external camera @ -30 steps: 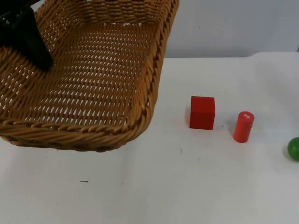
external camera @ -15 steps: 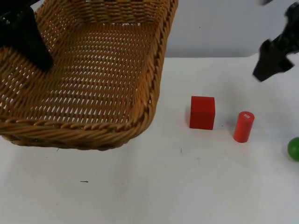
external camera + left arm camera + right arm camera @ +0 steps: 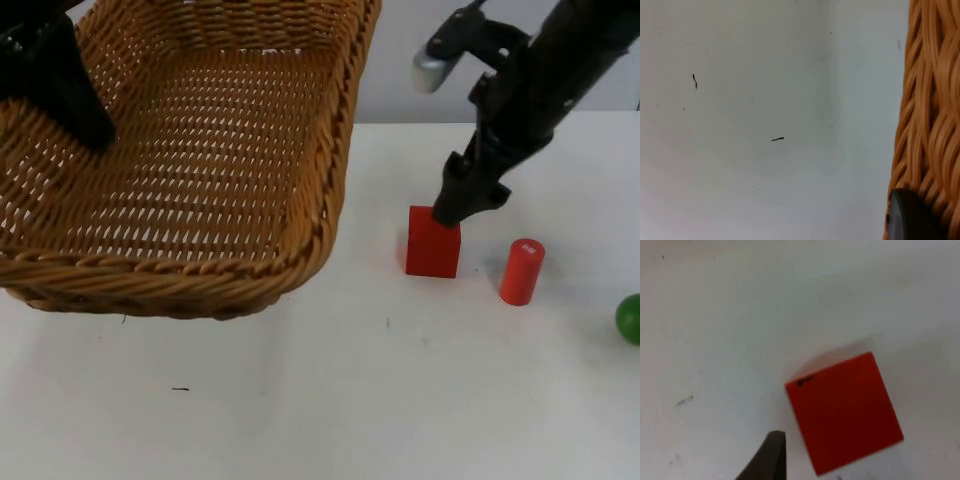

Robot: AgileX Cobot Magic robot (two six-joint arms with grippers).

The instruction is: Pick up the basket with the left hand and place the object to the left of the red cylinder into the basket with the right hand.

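A: Basket (image 3: 200, 150)?
B: Wicker, held up off the white table (image 3: 330, 400) at the left side of the top view, tilted so its open inside faces the camera. Left gripper (image 3: 70, 90) is at its upper left rim, fingers clamped on the weave. The left wrist view has the woven wall (image 3: 930, 125) with a black fingertip (image 3: 907, 215) pressed against it.

A: Right gripper?
B: Right gripper (image 3: 465, 205) is low, tip right at the top back edge of the red cube (image 3: 433, 243). Cannot tell how far its fingers are spread, or whether they touch the cube. Nothing in them that I can see.

A: Cube position?
B: Flat on the table, just left of the red cylinder (image 3: 521, 271), small gap between. The right wrist view has the cube (image 3: 845, 410) close up, one black fingertip (image 3: 767, 457) just beside its edge.

A: Cylinder?
B: Upright. Green ball (image 3: 629, 318) at the right edge, apart from it.
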